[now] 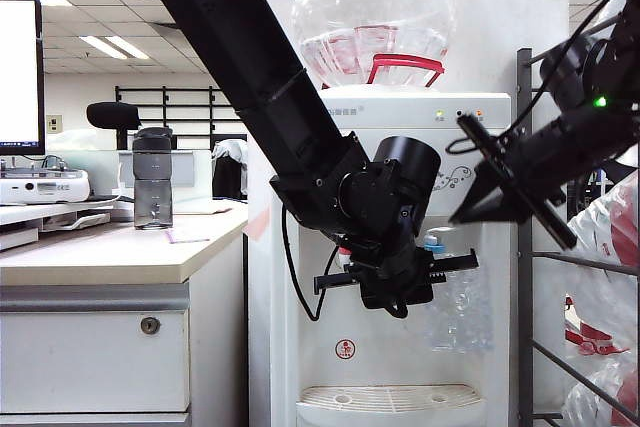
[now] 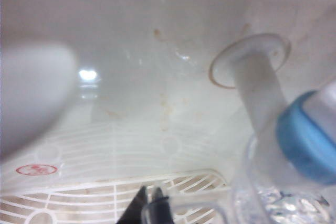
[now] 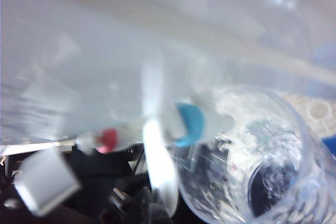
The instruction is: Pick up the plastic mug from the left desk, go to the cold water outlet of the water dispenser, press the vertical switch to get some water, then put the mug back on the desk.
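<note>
Clear plastic mug (image 1: 458, 309): held under the blue-collared tap, in front of the water dispenser's recess wall and above the drip tray; crinkled walls visible; mouth facing up toward the tap in the right wrist view (image 3: 257, 156).
Left gripper (image 1: 400, 277): on the black arm that crosses the exterior view from upper left; positioned at the tap recess; fingers (image 2: 149, 208) closed on the mug's thin clear handle.
Right gripper (image 1: 490, 187): to the right of the dispenser front, at the height of the swirl ornament, above and right of the taps; apart from the mug; the exterior view does not resolve whether its jaws are apart, and the right wrist view is too blurred to settle it.
Cold water tap (image 1: 433, 243): white with light blue collar, directly above the mug; collar also visible in the left wrist view (image 2: 304, 140).
Lever (image 3: 157, 161): slim white blade beside the blue collar, blurred in the right wrist view.
Hot water tap (image 1: 345, 255): red collar, mostly hidden behind the left arm.
Water dispenser (image 1: 480, 347): white cabinet, indicator lights near its top edge, big clear bottle (image 1: 370, 7) on top.
Drip tray (image 1: 390, 402): slotted, white, at the bottom of the recess.
Desk (image 1: 110, 257): pale beige top, left of the dispenser; dark grey bottle (image 1: 152, 179) upright near its back edge.
</note>
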Motion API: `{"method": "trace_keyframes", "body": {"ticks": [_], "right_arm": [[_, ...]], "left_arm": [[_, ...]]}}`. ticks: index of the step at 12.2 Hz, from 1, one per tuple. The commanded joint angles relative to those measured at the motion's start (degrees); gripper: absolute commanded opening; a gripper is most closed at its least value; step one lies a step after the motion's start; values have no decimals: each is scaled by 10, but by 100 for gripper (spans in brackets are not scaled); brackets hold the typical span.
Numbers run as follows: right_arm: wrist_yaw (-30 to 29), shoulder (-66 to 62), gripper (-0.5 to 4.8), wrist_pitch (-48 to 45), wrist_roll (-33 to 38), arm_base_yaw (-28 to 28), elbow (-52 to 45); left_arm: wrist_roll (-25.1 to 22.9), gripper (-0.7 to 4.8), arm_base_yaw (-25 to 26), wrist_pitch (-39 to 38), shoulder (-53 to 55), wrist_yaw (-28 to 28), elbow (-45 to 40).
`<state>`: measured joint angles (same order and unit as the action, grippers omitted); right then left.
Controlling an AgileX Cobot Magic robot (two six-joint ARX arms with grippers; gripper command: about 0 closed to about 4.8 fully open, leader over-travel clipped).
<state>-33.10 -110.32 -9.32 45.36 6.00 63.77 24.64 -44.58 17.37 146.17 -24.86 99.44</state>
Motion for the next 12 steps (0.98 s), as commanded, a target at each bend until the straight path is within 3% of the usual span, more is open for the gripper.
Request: {"method": "trace_keyframes", "body": {"ticks": [1, 12], "right_arm": [[-1, -10, -5, 1, -6, 0, 1], [17, -24, -5, 7, -8, 0, 1]], "left_arm": [[0, -7, -4, 29, -8, 7, 3], [0, -7, -4, 29, -8, 7, 4]]}}
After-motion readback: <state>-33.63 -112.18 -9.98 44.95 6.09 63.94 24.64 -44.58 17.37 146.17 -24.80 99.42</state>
